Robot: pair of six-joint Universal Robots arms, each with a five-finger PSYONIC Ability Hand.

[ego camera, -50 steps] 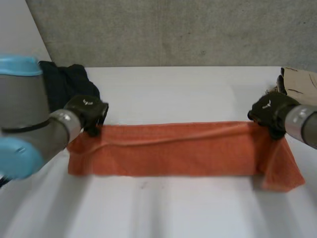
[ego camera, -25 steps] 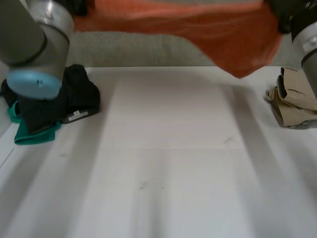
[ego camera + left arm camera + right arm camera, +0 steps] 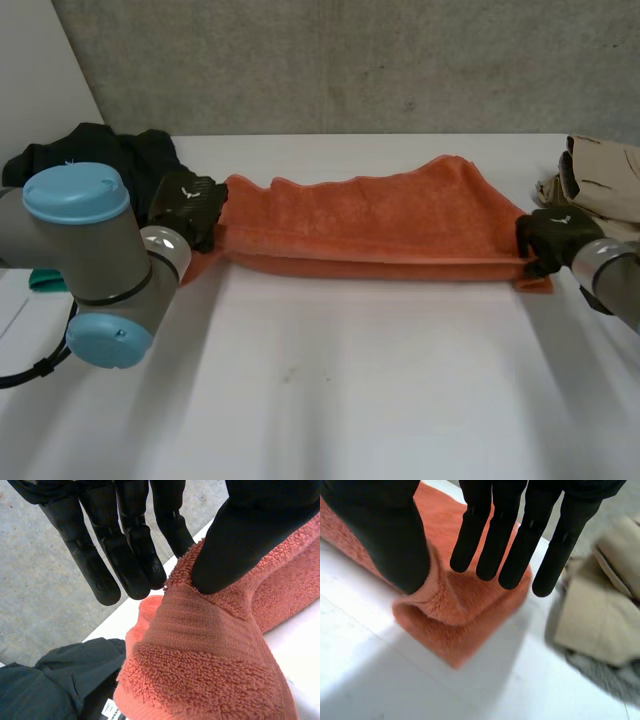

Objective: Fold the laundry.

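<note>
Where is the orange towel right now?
In the head view the orange towel is being spread across the table, its ends at the left hand and right hand, between dark clothes and beige clothes.

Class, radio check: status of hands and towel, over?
Left hand pinches orange towel end; right hand, other end. Towel being spread on table. Nothing blocking.

Beige clothes [image 3: 605, 170] cut off — dark clothes [image 3: 110, 150] partly behind arm [image 3: 95, 250].
</note>
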